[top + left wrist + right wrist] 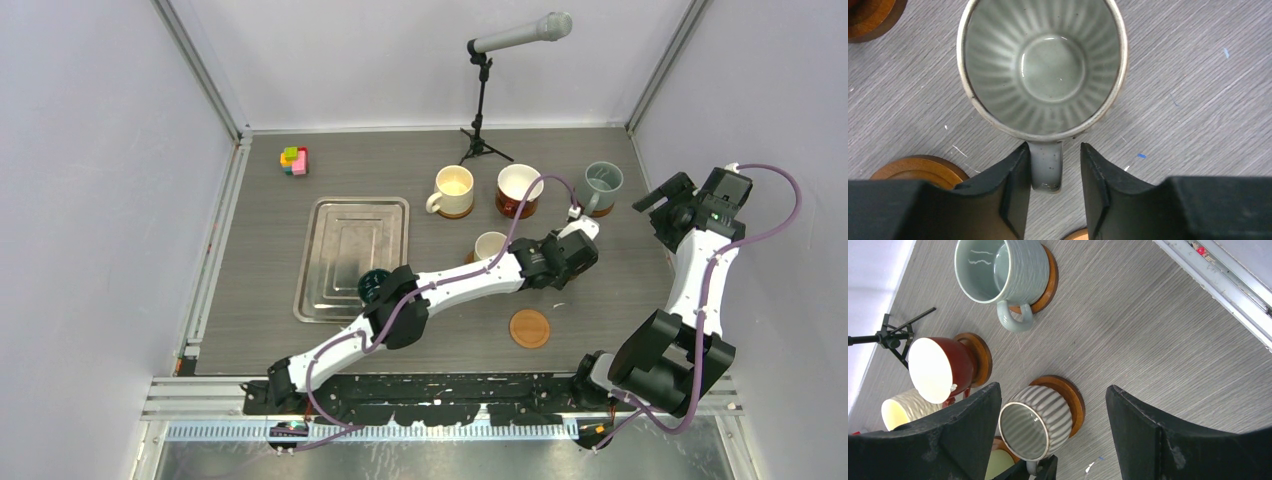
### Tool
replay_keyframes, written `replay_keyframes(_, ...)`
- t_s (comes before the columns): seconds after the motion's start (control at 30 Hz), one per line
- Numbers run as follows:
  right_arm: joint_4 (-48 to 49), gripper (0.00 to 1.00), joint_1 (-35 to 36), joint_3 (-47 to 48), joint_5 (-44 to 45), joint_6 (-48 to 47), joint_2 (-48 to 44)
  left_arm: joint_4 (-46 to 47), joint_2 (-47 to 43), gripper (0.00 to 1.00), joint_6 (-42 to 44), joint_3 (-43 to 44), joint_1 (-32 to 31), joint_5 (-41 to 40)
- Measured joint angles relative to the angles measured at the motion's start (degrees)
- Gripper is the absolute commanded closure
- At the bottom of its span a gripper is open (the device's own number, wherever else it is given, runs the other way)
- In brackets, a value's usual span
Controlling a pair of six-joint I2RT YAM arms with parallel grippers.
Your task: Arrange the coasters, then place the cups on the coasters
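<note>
- Left gripper (1054,150): jaws slightly apart astride the handle (1046,170), one finger touching, a gap at the other; not clamped.
- Ribbed grey cup (1043,65): upright, seated on its coaster (1075,397).
- Handling, judged: glazed ceramic, rigid, weighty, slick, chippable; the handle is the proper hold.
- Right gripper (1054,389): wide apart, empty.

Left arm (450,280) stretched forward, left gripper (1053,146) slightly parted (pointing down), right gripper (1054,388) wide open — elbow bent.
</note>
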Motion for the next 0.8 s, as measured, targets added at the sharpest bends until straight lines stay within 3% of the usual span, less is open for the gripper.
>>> replay_keyframes(0.53,0.0,0.19,0.0,0.0,0.0,0.0,0.0,0.1,-1.7,0.56,-0.1,-0.2,-1.4,1.6)
replay_keyframes(0.8,0.0,0.19,0.0,0.0,-0.1,0.0,0.0,0.5,-4.6,0.49,1.9,-4.5,-1.4,0.8)
